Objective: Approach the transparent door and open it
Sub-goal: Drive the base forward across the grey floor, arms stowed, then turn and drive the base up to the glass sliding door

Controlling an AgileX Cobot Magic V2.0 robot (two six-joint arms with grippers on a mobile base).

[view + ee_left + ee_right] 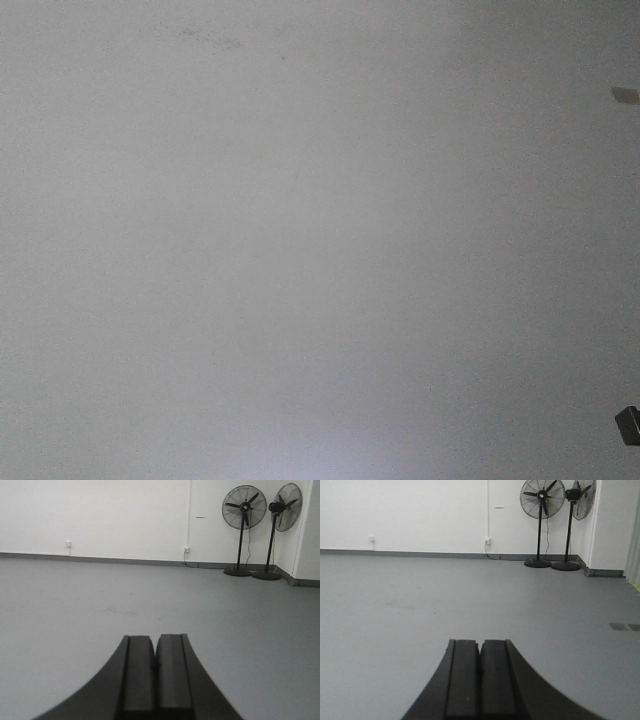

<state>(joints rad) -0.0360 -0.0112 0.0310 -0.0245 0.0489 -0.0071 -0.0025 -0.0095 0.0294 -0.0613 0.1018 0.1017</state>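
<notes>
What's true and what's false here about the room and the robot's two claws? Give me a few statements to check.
1. The left gripper and the right gripper are both shut, with nothing between them. True.
2. Three fans stand by the wall. False: two pedestal fans stand there.
3. The transparent door fills the front camera. False: that view shows only a blank grey surface, and no view shows the door.
4. The floor is grey and the wall is white. True.
</notes>
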